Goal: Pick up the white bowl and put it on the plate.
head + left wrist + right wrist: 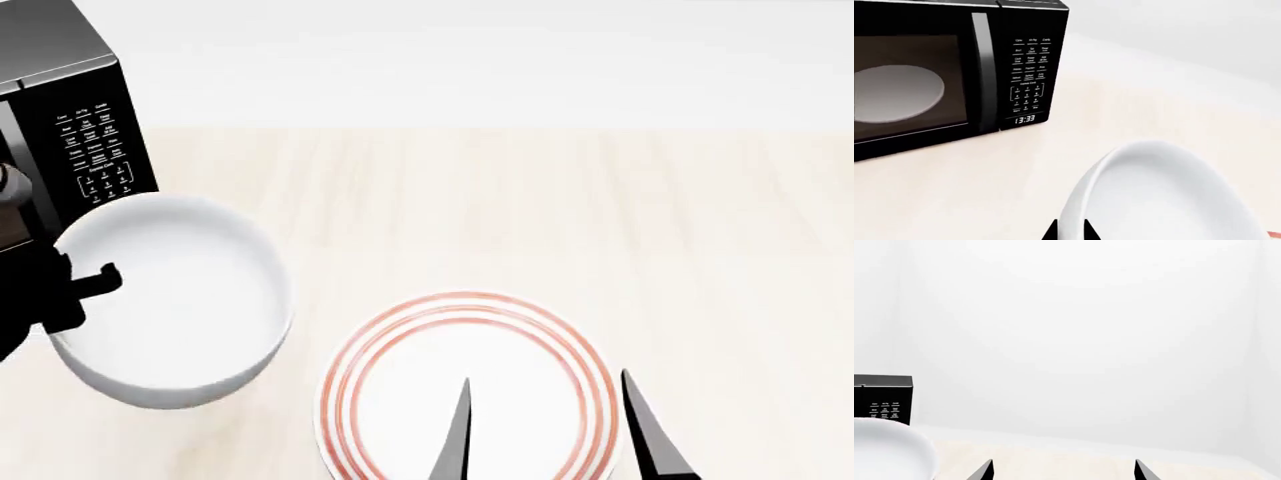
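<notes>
**Bowl in our L grip, plate under our R fingers**

Right gripper (545, 425) sits nearest the head cam: we see 2 dark fingertips (458, 440) poking up from the bottom edge, spread wide w/ nothing between them, hanging over the plate (350, 365). Plate lies flat on the pale wood-look table (561, 210), 3 thin red-orange rings round its rim, centre plain white. R wrist cam shows the same 2 tips well apart at the frame's lower edge, w/ mostly white wall beyond.

Left gripper (83, 290) is at the head view's left edge, our dark fingers pinched on the near-left rim of the white bowl (174, 300). L wrist cam confirms: 2 black tips (1069, 231) straddle the bowl's thick rim, 1 inside, 1 outside, jaws narrow on the wall. Bowl sits left of the plate and apart from it, a strip of table showing between them. Whether the bowl is raised off the table or resting on it, we can't tell for sure.

Microwave (67, 130) stands behind the bowl at far left, black, door shut, keypad facing us. Via the L wrist cam its clock reads 13:33, and a pale grey turntable disc (897, 95) shows thru the door glass.
</notes>
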You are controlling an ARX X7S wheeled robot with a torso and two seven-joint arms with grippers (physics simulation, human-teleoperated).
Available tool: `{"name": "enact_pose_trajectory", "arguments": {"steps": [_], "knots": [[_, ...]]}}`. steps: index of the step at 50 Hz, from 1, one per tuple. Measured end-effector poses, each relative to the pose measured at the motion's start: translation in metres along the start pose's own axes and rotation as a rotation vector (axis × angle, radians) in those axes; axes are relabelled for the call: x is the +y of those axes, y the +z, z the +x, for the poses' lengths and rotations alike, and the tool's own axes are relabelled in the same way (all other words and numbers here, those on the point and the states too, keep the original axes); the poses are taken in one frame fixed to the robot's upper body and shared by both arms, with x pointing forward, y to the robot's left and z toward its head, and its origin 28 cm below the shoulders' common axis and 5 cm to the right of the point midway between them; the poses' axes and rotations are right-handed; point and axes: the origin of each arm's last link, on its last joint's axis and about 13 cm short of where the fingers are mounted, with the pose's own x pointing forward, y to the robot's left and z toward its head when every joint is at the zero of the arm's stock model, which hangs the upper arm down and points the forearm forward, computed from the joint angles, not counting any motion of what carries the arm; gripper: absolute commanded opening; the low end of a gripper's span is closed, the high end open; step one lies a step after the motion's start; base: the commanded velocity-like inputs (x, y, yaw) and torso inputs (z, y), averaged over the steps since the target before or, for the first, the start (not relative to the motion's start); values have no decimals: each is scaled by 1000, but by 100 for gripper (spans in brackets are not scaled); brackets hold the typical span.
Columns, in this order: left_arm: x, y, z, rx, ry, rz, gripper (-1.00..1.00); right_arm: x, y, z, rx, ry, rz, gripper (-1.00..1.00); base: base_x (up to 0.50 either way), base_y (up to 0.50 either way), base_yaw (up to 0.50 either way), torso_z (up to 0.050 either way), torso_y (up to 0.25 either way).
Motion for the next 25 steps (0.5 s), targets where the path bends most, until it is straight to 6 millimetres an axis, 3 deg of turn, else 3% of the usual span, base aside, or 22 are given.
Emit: {"name": "enact_pose_trajectory", "arguments": {"steps": [25], "knots": [[-78,3,12,39,-205,-19,-100,0,-1,0,2,1,1,100,0,0,0,0,0]]}}
